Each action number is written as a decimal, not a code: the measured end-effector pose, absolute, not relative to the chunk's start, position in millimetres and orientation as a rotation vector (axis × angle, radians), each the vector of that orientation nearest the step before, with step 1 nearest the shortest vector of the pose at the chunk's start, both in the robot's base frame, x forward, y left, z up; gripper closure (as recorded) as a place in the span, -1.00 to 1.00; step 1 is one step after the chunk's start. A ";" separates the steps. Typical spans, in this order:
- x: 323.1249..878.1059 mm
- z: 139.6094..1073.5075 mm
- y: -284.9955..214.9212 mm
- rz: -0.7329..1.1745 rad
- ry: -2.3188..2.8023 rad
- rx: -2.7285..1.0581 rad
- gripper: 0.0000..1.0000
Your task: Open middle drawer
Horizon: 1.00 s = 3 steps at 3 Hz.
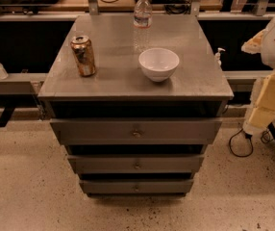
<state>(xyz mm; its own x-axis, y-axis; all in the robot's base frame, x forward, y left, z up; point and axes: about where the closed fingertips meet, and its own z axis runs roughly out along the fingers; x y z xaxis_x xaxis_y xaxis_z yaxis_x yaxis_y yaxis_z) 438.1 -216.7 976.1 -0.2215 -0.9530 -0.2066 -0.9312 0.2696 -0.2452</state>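
Camera view: tool (254, 43) far right of middle drawer (176, 163)

Middle drawer (104, 164): the second of three stacked grey metal drawers in the cabinet. It is wide and shallow, with a flat front that faces the camera and sits level. A small round knob (137, 165) is fixed at the centre of the front. Dark gaps separate it from the drawer fronts above and below. Nothing touches the front or the knob. The gripper (258, 119) hangs at the right edge, well apart from the drawer.
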 end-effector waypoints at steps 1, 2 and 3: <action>438.1 976.1 -216.7 -0.098 2.232 -1.725 -1.00; 437.7 966.9 -211.6 -0.075 2.227 -1.715 -1.00; 419.4 924.2 -171.4 0.070 2.142 -1.701 -1.00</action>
